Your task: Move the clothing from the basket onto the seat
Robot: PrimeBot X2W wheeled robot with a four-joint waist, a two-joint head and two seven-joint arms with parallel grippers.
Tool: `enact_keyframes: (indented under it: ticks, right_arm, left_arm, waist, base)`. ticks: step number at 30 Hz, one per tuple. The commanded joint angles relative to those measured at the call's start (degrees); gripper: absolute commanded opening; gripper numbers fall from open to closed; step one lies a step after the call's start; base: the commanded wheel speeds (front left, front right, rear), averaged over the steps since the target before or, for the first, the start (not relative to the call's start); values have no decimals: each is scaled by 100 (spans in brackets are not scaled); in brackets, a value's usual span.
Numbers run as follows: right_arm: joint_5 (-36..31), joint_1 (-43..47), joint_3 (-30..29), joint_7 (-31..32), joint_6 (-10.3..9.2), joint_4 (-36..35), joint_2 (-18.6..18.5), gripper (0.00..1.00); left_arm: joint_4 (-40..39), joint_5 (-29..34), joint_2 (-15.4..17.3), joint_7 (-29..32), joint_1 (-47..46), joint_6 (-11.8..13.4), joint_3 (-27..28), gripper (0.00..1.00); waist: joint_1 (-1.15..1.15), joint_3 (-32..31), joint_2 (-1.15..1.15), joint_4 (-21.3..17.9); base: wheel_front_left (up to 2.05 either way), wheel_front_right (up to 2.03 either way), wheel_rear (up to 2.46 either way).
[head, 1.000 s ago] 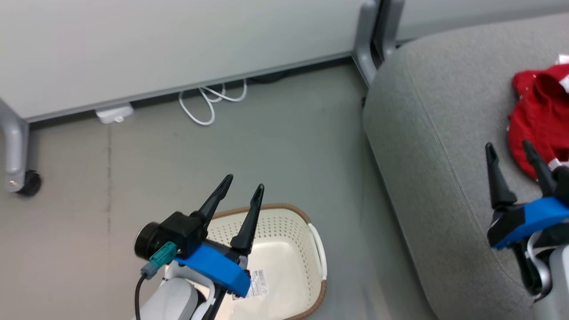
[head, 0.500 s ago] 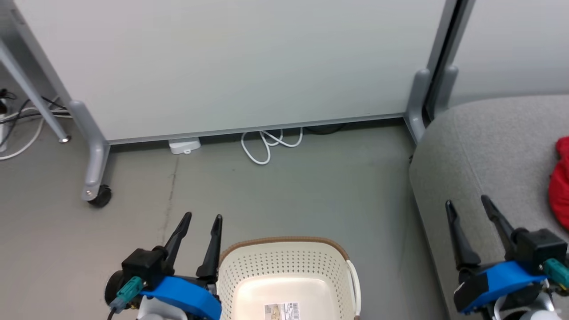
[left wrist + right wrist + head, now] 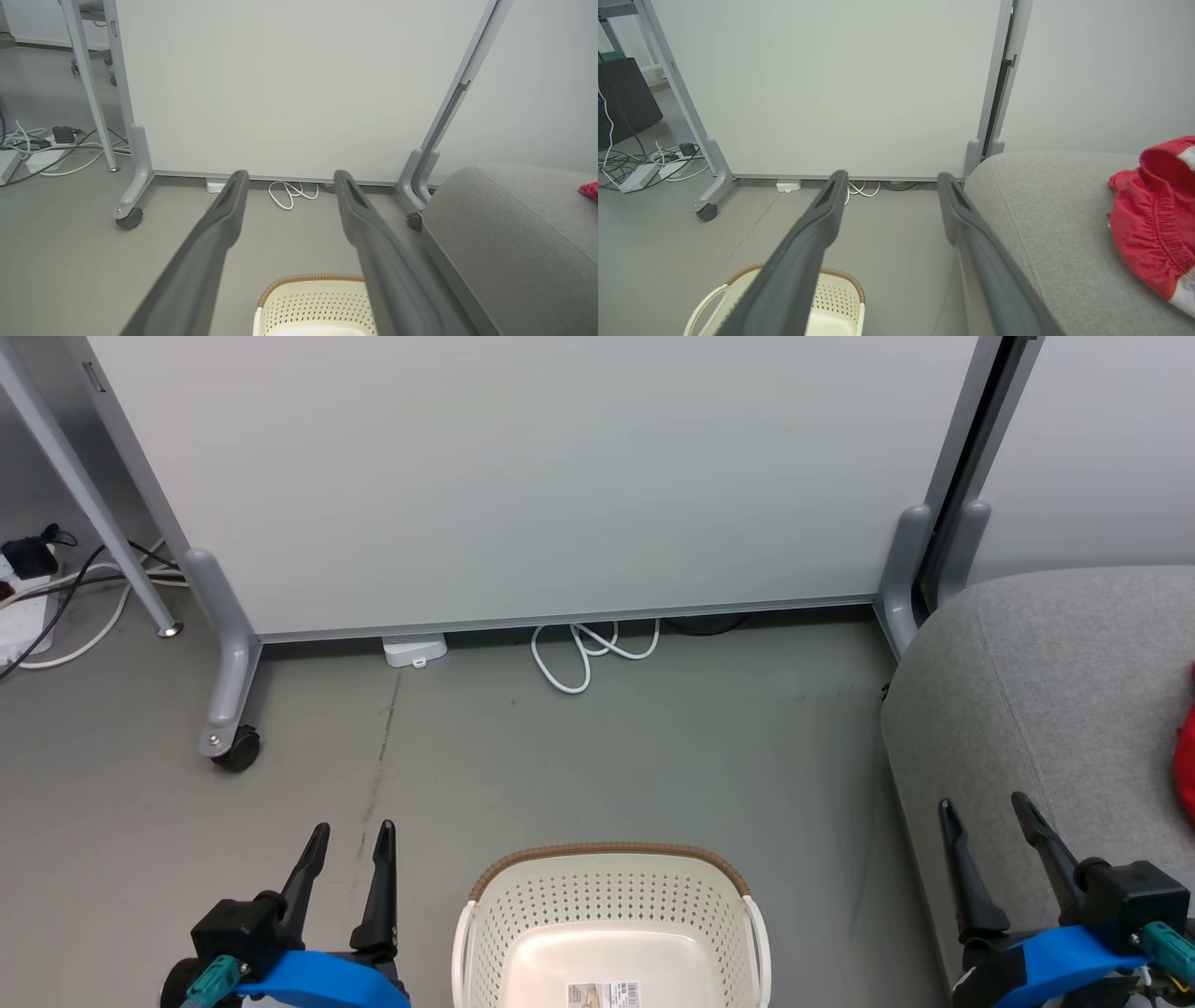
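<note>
The clothing [image 3: 1153,224] is seen on the seat [image 3: 1045,224]; the basket [image 3: 607,896] is seen empty. The left tool [image 3: 355,827] and right tool [image 3: 982,801] are held apart; the task is judged done, no grasp being needed.

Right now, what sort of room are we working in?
Probably an office or lab corner: a wheeled partition panel, loose white cable on the grey floor, and a grey sofa.

Red clothing [image 3: 1153,224] on grey seat [image 3: 1045,224] — basket [image 3: 831,303] below
</note>
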Motion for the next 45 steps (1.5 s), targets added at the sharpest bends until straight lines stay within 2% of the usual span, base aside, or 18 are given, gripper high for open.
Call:
enact_keyframes:
  ticks: [1,21,22,32,45]
  right_arm:
    - [18,80,-13,-23,1,23,14,100]
    - [208,71,-36,-106,1,162,16,100]
    - [177,13,-37,-80,0,174,7,0]
    - [239,102,-37,-33,0,742,71,0]
    - [1726,-85,-55,124,0,834,59,0]
  left_arm:
    - [22,51,-24,-26,46,-37,57,100]
    - [76,344,-221,-26,97,-175,356,100]
    - [96,323,-214,3,73,-142,346,0]
    - [546,260,-344,48,450,-142,355,0]
    - [331,-948,-420,416,307,-149,652,0]
  waist:
    - [1,3,0,-20]
    - [1,-42,0,-84]
    - [1,-42,0,-84]
    - [1,-44,0,-90]
    - [1,-34,0,-131]
  base:
    - [0,0,0]
    - [0,0,0]
    - [0,0,0]
    - [0,0,0]
    - [0,0,0]
